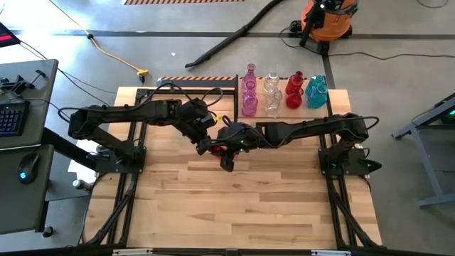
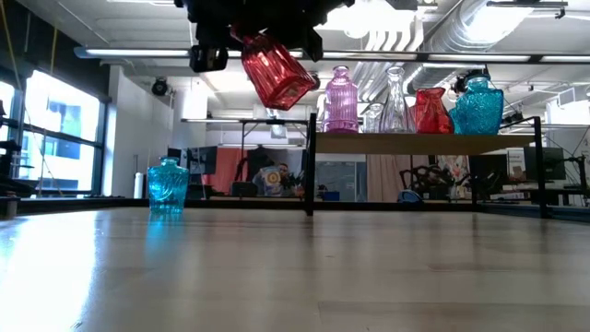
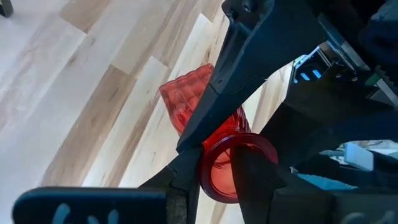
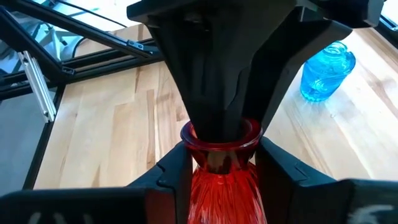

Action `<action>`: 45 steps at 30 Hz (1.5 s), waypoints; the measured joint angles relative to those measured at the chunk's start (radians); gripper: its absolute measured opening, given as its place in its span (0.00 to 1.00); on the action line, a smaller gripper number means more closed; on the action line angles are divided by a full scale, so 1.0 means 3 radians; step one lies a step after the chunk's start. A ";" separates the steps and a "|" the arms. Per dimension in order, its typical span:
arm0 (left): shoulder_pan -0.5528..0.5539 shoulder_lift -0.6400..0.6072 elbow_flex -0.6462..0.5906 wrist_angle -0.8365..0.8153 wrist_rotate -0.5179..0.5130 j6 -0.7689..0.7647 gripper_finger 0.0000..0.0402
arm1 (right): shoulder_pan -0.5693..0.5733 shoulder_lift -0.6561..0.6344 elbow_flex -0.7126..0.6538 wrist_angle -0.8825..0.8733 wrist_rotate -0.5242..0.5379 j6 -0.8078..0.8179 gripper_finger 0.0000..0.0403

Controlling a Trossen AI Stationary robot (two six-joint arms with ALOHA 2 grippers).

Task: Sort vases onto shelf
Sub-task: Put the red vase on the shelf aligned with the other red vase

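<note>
Bare tabletop [image 2: 295,277] across the low view's foreground. Upper centre, held clear of the table: red vase [image 2: 277,72], tilted. Left gripper [image 3: 217,174] and right gripper [image 4: 221,158] meet at it, the right closed on its rim, the left opening. Left of centre, farther back: teal vase [image 2: 167,184] standing alone on the table. Right, at rear: shelf [image 2: 424,143] bearing pink [image 2: 341,100], clear [image 2: 395,100], red [image 2: 430,111] and teal [image 2: 476,106] vases.
</note>
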 joint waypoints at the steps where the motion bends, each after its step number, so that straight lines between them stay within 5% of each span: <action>1: 0.0000 0.0000 0.0000 0.0004 0.0016 -0.0030 0.20 | 0.0001 0.0000 0.0000 0.0000 -0.0001 0.0007 0.28; 13: 0.0157 -0.0028 0.0005 -0.0084 0.0409 -0.0126 0.21 | 0.0000 0.0004 0.0006 0.0028 0.0002 0.0095 0.28; 45: 0.0291 -0.0397 0.0001 0.0151 0.0353 -0.0093 0.22 | 0.0000 -0.0172 0.0005 0.0152 0.0250 0.0172 0.28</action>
